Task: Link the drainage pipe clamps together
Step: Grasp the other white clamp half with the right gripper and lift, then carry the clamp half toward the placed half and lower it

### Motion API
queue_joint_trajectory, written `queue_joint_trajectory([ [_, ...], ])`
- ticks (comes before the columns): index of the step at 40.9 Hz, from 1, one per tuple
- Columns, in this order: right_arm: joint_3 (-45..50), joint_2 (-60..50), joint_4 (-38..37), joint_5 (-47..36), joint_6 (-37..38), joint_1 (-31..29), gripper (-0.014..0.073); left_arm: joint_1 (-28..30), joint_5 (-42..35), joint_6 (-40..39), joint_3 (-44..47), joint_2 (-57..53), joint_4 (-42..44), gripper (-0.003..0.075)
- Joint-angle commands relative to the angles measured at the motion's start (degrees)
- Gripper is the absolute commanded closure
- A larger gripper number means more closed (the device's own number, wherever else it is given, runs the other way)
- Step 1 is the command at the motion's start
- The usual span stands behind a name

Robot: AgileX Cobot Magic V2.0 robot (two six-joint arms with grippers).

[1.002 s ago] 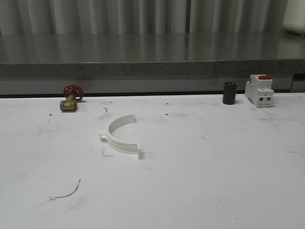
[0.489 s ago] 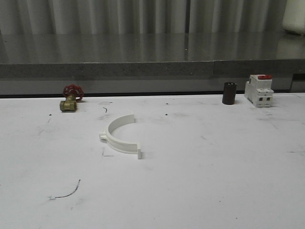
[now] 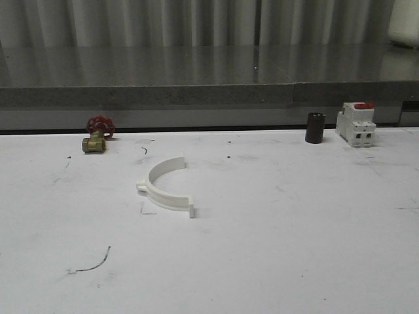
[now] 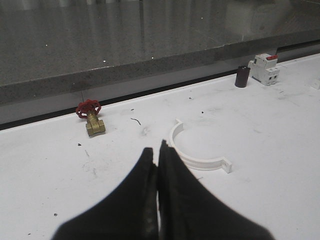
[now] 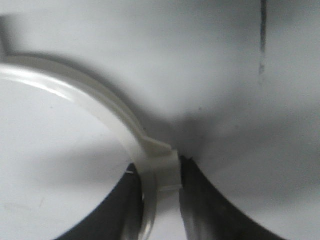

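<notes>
One white half-ring drainage pipe clamp [image 3: 154,192] lies flat on the white table, left of centre, its open side facing the far right. The left wrist view shows the same clamp [image 4: 200,161] just beyond my left gripper [image 4: 155,147], whose black fingers are pressed together with nothing between them, hovering above the table. In the right wrist view, a second white clamp [image 5: 100,107] curves up from my right gripper [image 5: 159,185], which is shut on its band close to a small tab, the clamp still resting on the table surface.
A brass valve with a red handwheel [image 3: 97,135] stands at the back left. A black cylinder [image 3: 315,127] and a white breaker with a red top [image 3: 357,123] stand at the back right. A grey ledge [image 3: 209,95] runs behind the table.
</notes>
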Motion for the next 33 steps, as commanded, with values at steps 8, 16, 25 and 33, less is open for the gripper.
queue_joint_trajectory([
  [8, -1.27, -6.01, -0.69, 1.71, 0.48, -0.06, 0.0501, -0.49, -4.8, 0.04, -1.59, 0.17, 0.16, 0.0741],
  [16, -1.27, -10.95, -1.4, 4.29, 5.71, 3.79, 0.0494, -0.49, -4.8, 0.04, -1.59, 0.17, 0.16, 0.0741],
  [25, -1.27, -13.66, -9.07, 8.83, 19.12, 15.72, 0.0494, -0.49, -4.8, 0.04, -1.59, 0.17, 0.16, 0.0741],
  [33, -1.27, -13.05, -9.4, 8.43, 28.96, 26.85, 0.0494, -0.49, -4.8, 0.04, -1.59, 0.17, 0.16, 0.0741],
])
